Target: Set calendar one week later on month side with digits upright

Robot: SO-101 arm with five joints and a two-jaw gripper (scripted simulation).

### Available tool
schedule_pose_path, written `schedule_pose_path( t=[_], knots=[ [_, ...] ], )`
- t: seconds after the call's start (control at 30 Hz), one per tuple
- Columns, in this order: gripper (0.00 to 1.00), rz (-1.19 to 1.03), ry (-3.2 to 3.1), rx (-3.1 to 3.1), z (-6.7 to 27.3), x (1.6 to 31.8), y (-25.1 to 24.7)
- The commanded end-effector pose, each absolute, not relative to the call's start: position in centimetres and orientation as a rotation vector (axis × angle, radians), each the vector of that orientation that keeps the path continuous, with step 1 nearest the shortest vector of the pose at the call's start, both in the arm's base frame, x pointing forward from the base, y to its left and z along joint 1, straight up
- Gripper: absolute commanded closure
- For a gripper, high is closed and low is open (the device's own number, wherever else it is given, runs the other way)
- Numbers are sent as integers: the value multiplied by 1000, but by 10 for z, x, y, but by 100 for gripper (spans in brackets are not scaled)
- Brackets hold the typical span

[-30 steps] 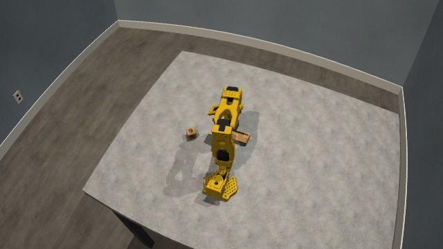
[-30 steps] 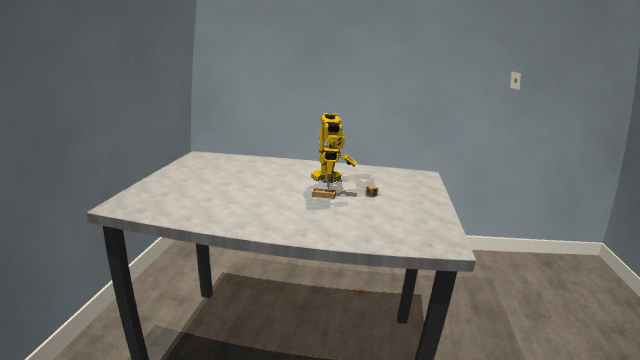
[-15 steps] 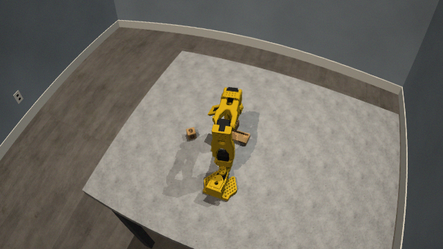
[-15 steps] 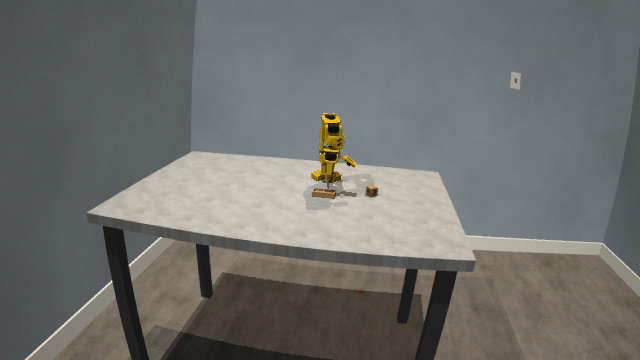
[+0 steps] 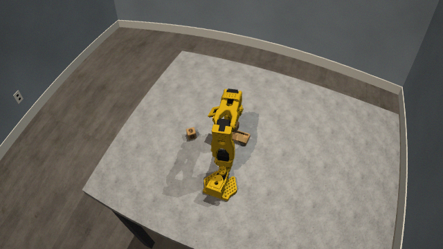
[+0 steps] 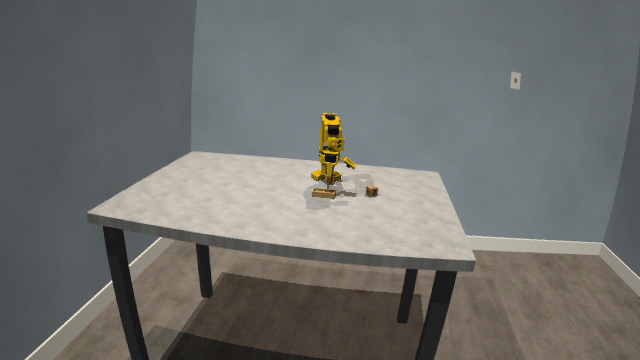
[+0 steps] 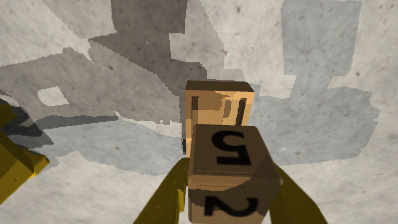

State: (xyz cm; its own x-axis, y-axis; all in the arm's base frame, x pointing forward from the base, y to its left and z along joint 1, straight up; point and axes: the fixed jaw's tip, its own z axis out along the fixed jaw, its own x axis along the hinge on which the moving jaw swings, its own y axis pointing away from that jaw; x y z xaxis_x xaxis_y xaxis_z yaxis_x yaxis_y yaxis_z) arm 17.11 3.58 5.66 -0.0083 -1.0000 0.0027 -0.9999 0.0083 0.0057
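Wrist view: the gripper [image 6: 328, 183] [image 7: 231, 165] pinches a wooden cube [image 7: 227, 152] between its fingers; the 5 appears upside down and the 2 on its side. The cube overlaps the near part of the tray [image 5: 246, 140] [image 6: 324, 195] [image 7: 220, 86]; whether they touch cannot be determined. Top view: the tray lies on the table [image 5: 311, 155] [image 6: 225, 205] [image 7: 345, 195], right of the arm [image 5: 222, 140] [image 6: 331, 131], and the second cube [image 5: 191, 133] [image 6: 371, 191] rests to its left, well apart from the tray.
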Motion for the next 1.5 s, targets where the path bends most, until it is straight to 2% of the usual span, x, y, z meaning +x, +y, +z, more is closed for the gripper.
schedule_pose_path(
  t=[0.0,1.47],
  knots=[
    [100,39,-2266,2229,62,175,35],
    [100,39,-2262,2233,47,175,35]
  ],
)
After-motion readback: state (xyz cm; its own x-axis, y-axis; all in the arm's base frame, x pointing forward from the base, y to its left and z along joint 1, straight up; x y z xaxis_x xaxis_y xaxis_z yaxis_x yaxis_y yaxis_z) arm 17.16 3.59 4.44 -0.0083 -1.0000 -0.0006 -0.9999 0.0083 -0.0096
